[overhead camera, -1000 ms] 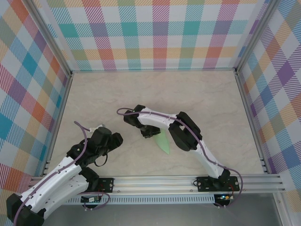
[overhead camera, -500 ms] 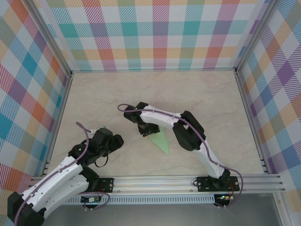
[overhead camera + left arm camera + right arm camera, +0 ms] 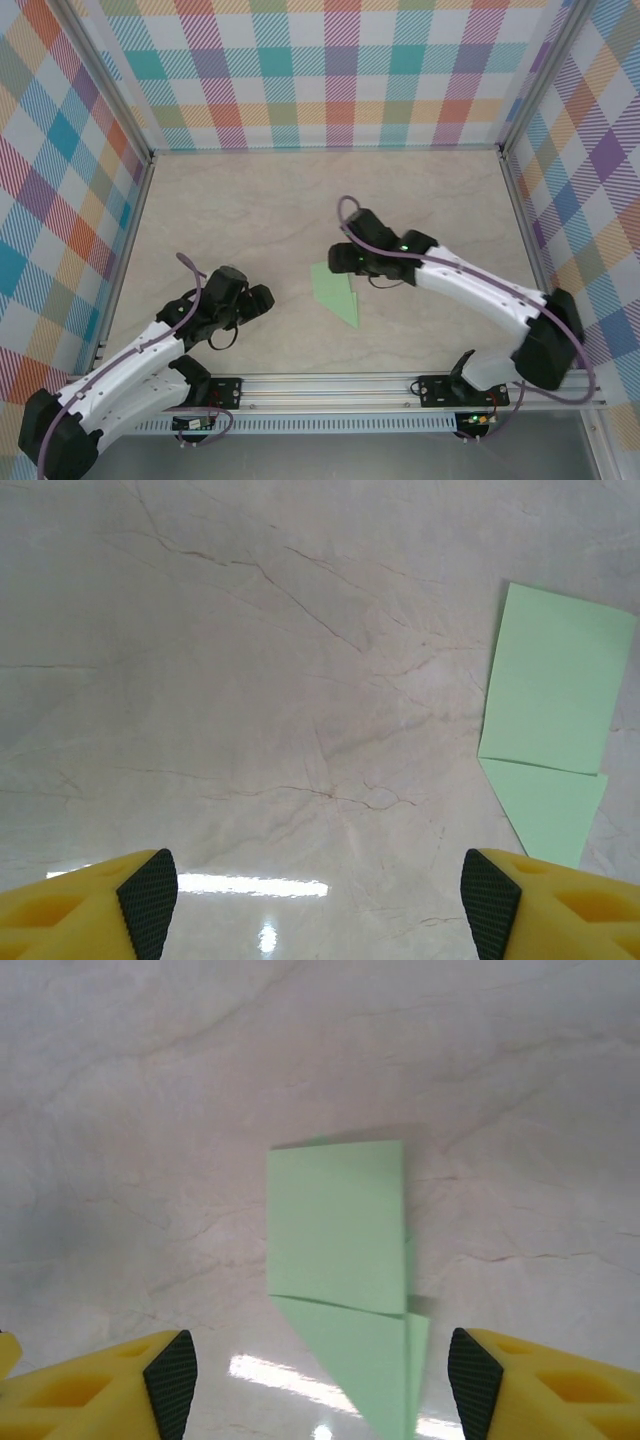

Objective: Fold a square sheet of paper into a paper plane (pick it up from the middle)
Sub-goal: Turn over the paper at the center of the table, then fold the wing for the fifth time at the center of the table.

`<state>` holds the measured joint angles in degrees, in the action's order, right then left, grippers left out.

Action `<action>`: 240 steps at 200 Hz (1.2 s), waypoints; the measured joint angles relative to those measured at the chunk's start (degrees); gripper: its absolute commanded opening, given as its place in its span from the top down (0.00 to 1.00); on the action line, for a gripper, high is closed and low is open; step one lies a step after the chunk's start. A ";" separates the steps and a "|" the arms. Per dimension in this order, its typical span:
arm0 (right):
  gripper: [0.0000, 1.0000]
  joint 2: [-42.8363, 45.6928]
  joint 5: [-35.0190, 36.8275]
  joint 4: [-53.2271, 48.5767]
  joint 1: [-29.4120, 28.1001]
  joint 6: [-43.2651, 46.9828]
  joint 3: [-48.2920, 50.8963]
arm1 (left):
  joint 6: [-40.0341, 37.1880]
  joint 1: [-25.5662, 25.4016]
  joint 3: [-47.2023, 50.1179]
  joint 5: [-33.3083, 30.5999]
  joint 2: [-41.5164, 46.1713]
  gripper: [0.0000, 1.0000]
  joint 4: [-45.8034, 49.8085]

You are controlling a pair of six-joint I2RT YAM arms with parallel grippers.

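The square sheet of paper, folded into a pale green paper plane (image 3: 335,291), lies flat on the marble table (image 3: 250,210) with its point toward the near edge. Nothing holds it. My right gripper (image 3: 336,259) hovers just behind its blunt end, open. In the right wrist view the plane (image 3: 340,1230) lies between and beyond the yellow fingers (image 3: 472,1380) of the right gripper (image 3: 320,1385). My left gripper (image 3: 263,298) stands open to the left of the plane, apart from it. In the left wrist view the plane (image 3: 552,695) sits at the right edge and the left gripper (image 3: 318,910) holds nothing.
Checkered walls (image 3: 330,70) enclose the table on three sides. An aluminium rail (image 3: 330,385) carries both arm bases along the near edge. The right arm's elbow (image 3: 545,340) reaches out toward the right wall.
The right gripper has opened, let go of the plane and drawn back to the right, its arm swinging toward the right wall. The plane now lies flat. The left gripper edged slightly right.
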<state>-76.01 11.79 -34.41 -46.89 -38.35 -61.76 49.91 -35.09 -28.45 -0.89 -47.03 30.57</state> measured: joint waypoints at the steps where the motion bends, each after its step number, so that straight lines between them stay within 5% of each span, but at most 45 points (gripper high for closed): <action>1: 0.38 0.28 -0.17 0.20 0.24 0.02 0.35 | -0.02 0.00 0.00 0.09 -0.11 0.22 -0.15; 43: 0.60 3.72 -19.61 11.37 16.90 -0.13 16.00 | -0.28 0.00 -3.34 5.38 -11.58 0.20 -5.38; 93: 0.79 -4.61 -39.32 22.73 17.84 -2.71 22.88 | -1.27 0.00 -9.84 10.56 -25.86 0.20 -11.58; 159: 0.86 -12.50 -47.95 29.07 17.53 -3.43 22.03 | -1.03 -0.07 -14.03 13.94 -34.51 0.20 -17.31; 240: 0.86 -18.93 -49.33 29.27 17.49 -2.14 20.55 | 0.26 -0.07 -14.99 16.50 -38.49 0.19 -20.44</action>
<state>-94.94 -37.54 -5.15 -29.41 -40.49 -41.21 50.17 -35.16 -43.44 15.62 -85.52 10.13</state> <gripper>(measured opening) 0.142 0.806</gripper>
